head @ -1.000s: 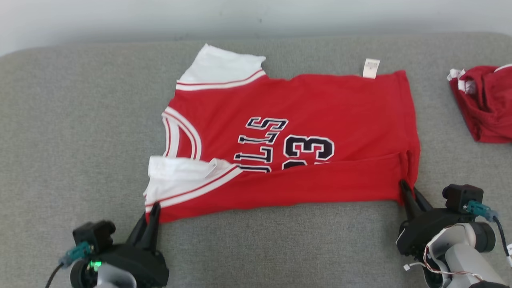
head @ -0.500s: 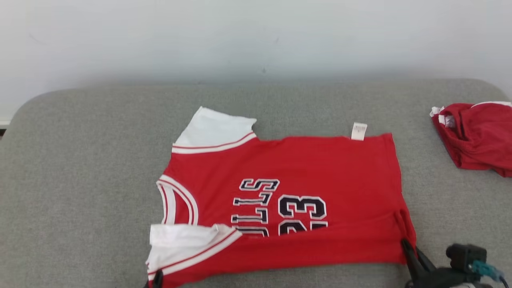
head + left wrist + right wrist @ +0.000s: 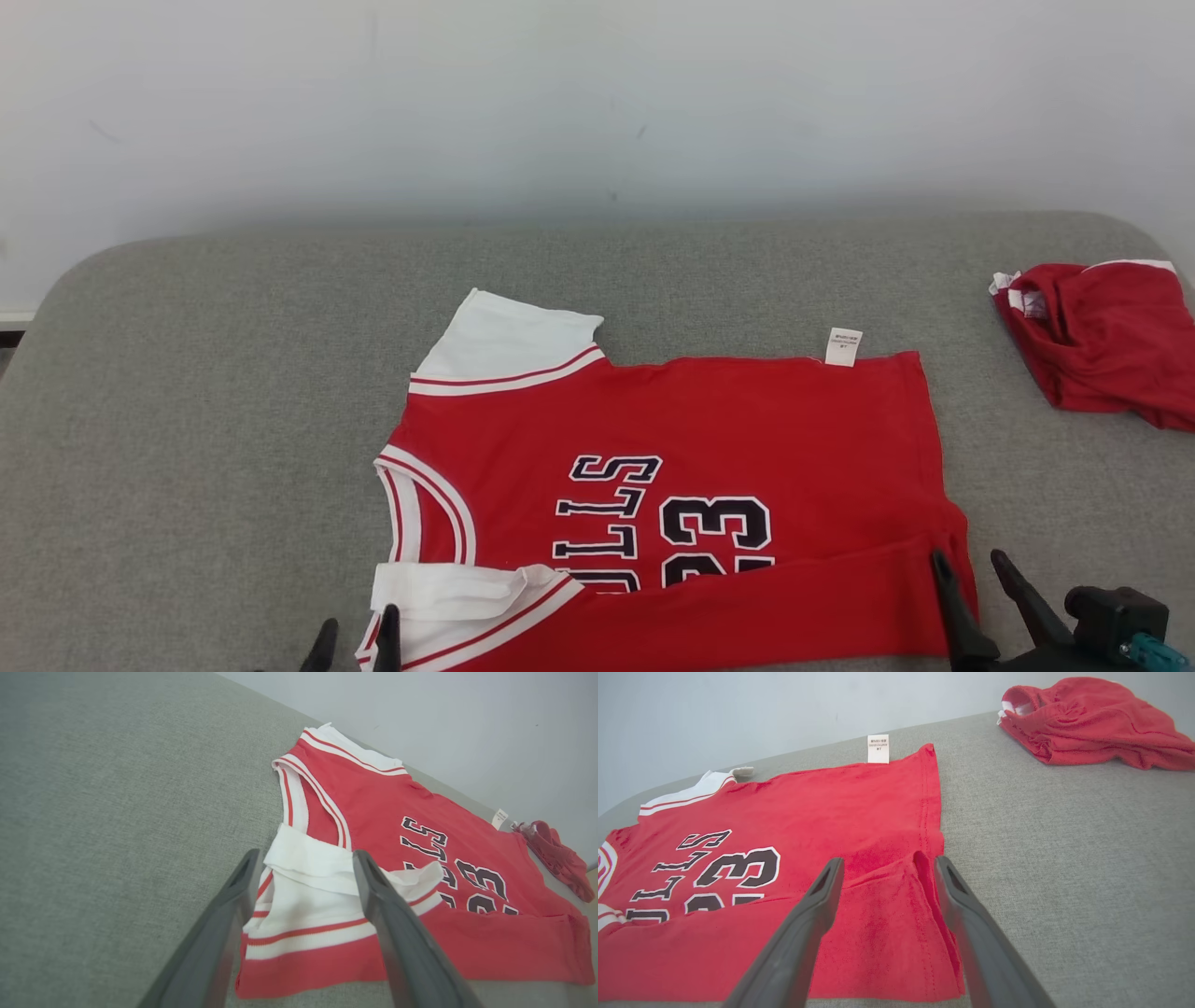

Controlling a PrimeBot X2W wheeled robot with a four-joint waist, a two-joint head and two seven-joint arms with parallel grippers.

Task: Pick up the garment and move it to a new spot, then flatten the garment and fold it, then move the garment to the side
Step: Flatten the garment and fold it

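left end effector (image 3: 358, 639): jaws spread wide, tips up | right end effector (image 3: 968, 563): jaws spread wide, tips up

Ends in two long, slim, matte dark grey fingers (image 3: 798, 947), each tapered to a point with a shallow slot near the tip, and carries, just right of the right gripper (image 3: 967, 558) jaws, a boxy black block (image 3: 1116, 611) with a teal connector (image 3: 1146, 649).

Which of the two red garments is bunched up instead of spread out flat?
The plain red garment at the far right, crumpled in a heap. The jersey with lettering and the number 23 lies spread out, its near edge folded over.
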